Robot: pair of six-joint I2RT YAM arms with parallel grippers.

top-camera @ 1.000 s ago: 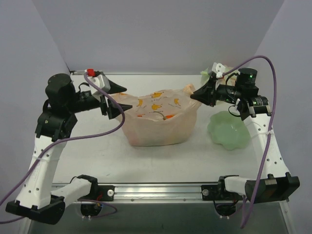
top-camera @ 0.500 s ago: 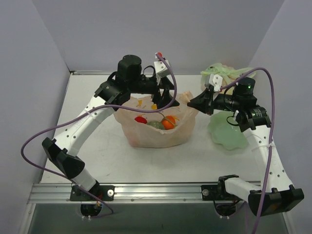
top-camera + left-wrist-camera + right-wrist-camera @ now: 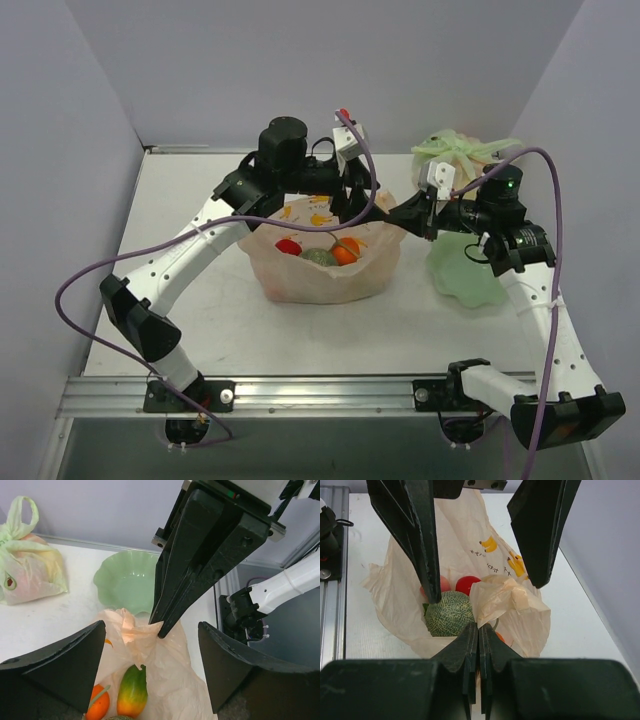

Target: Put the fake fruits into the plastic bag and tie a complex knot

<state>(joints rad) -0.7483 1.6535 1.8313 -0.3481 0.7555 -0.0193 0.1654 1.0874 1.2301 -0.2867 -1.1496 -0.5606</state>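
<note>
Having swung across, the left gripper (image 3: 356,203) gapes over the rim of the plastic bag (image 3: 320,282), which the right gripper (image 3: 392,220) clamps; fake fruits (image 3: 322,252) lie inside, so knotting seems next.

You're in a robotics lab cell: plain grey panels (image 3: 330,70) box in the white tabletop (image 3: 330,335), aluminium mounting rail (image 3: 330,392) along its near edge.

In the top view the left gripper (image 3: 355,200) covers the far rim of the bag (image 3: 320,285), whose opening shows several of the fruits (image 3: 332,252). The right arm masks part of the green bowl (image 3: 465,285). The left wrist view's lower edge cuts off an orange piece (image 3: 97,704). The bag's small lettering is unreadable.
</note>
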